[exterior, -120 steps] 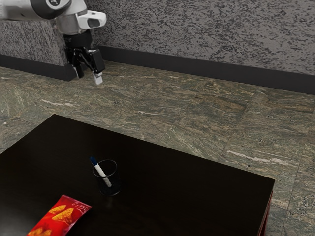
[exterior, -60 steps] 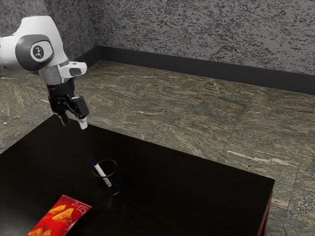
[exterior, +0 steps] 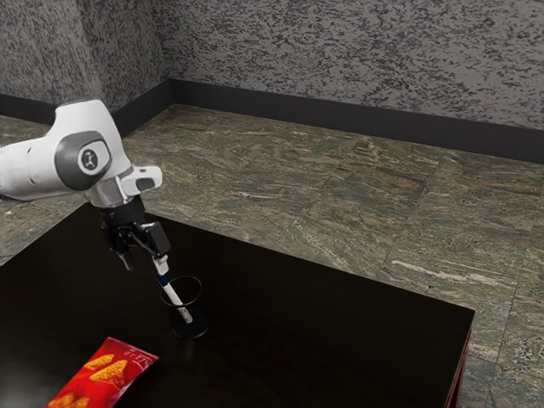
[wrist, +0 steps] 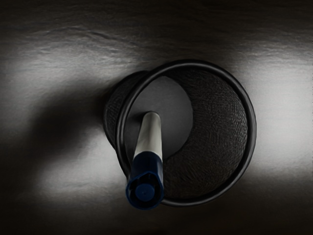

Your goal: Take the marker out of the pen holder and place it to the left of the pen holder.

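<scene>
My gripper (exterior: 146, 262) is open, low over the table, with one fingertip just above the blue end of the marker (exterior: 175, 299) in the exterior view. The marker leans inside the round black pen holder (exterior: 194, 326), its blue end up past the rim. In the wrist view the white marker (wrist: 150, 136) slants from the floor of the pen holder (wrist: 250, 132) over its rim, blue end toward the camera. Nothing is held between the fingers.
A red chip bag (exterior: 109, 372) lies on the black table (exterior: 314, 340), near the pen holder, toward the exterior view's lower left. Beyond the table's far edge are the stone floor and a grey wall.
My gripper has come in over the table and down, from far above its far corner to the top of the marker. Marker, pen holder and bag have stayed where they were.
</scene>
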Action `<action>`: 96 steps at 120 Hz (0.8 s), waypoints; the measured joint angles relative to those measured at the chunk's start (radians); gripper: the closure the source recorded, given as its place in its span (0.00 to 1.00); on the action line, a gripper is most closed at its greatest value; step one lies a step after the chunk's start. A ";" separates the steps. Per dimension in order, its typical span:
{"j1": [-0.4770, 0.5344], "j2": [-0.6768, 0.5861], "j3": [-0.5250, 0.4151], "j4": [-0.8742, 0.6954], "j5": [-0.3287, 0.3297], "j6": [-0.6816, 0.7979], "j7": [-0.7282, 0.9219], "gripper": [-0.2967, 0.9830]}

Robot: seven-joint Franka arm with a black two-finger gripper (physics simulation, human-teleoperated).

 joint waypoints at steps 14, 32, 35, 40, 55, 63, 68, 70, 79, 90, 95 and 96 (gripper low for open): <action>-0.003 0.044 0.000 0.001 -0.017 0.019 0.004 0.23; -0.002 0.091 -0.001 0.009 -0.040 0.049 0.012 0.23; -0.001 0.101 -0.001 0.010 -0.051 0.056 0.015 0.23; 0.000 0.110 -0.002 0.011 -0.066 0.065 0.020 0.23; 0.005 0.109 -0.007 0.015 -0.089 0.083 0.033 0.23; 0.006 0.108 -0.008 0.014 -0.094 0.088 0.039 0.24; 0.006 0.108 -0.008 0.014 -0.097 0.091 0.042 0.28; 0.006 0.108 -0.008 0.014 -0.097 0.092 0.043 0.30; 0.012 0.106 -0.013 0.015 -0.099 0.094 0.048 0.45; 0.027 0.097 -0.029 0.014 -0.101 0.094 0.053 0.61; 0.030 0.096 -0.032 0.013 -0.101 0.094 0.054 0.66; 0.031 0.096 -0.033 0.013 -0.101 0.094 0.054 0.67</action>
